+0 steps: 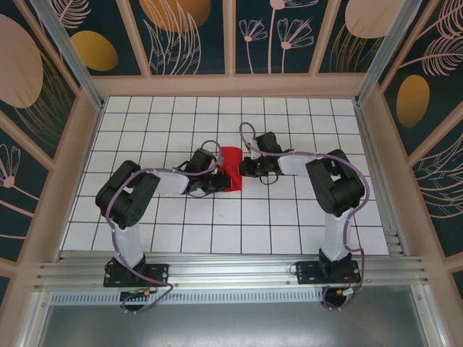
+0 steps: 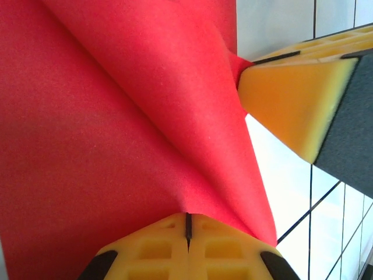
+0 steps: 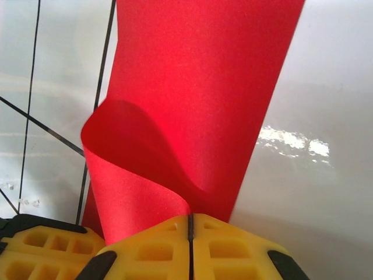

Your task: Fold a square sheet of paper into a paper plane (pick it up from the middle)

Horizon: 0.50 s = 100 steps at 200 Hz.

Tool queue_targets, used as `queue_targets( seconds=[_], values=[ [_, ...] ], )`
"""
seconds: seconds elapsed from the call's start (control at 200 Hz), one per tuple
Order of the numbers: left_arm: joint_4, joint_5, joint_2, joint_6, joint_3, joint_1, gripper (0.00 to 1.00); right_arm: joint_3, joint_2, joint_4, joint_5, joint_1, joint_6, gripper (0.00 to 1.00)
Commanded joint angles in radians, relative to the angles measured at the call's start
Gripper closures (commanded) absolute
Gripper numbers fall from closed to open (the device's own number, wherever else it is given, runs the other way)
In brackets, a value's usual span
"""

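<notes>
Near the middle of the tiled table [image 1: 289, 217], found the left gripper [image 2: 187, 224] pinched fully shut on the red sheet of paper [image 2: 116, 146], drawn out of the closed fingertips in a taut ridge. Judged this hold as an anchor: fixes one side of the sheet for working a fold against it.

At mid-table, noted the sheet spanning the short gap between both grippers, low over the tiles, contact with them unclear. Not yet shaped into a plane; no sharp crease visible.

To the right, found the right gripper [image 3: 190, 224] likewise clamped shut on the paper, gripping a portion curled back over itself in a soft loop. Judged the curl as a fold in the making, rolled over but not pressed flat.

From the left wrist, placed the right gripper's yellow fingertip [image 2: 291, 99] touching the sheet at the far end of that same ridge, near the left hold. Cannot tell which edge or corner either grip has. Rated progress as early.
</notes>
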Motion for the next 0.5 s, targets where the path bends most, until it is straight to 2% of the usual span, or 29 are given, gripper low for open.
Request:
queue_targets(
  seconds=[0.0,0.495],
  values=[
    [-0.082,-0.030,0.026,0.026,0.001,-0.004,0.95,0.032,0.022,-0.016,-0.012,0.003,-0.028,0.92],
    [-0.090,-0.037,-0.030,0.027,0.014,-0.004,0.92,0.049,0.052,-0.059,0.062,0.003,-0.024,0.92]
  ],
)
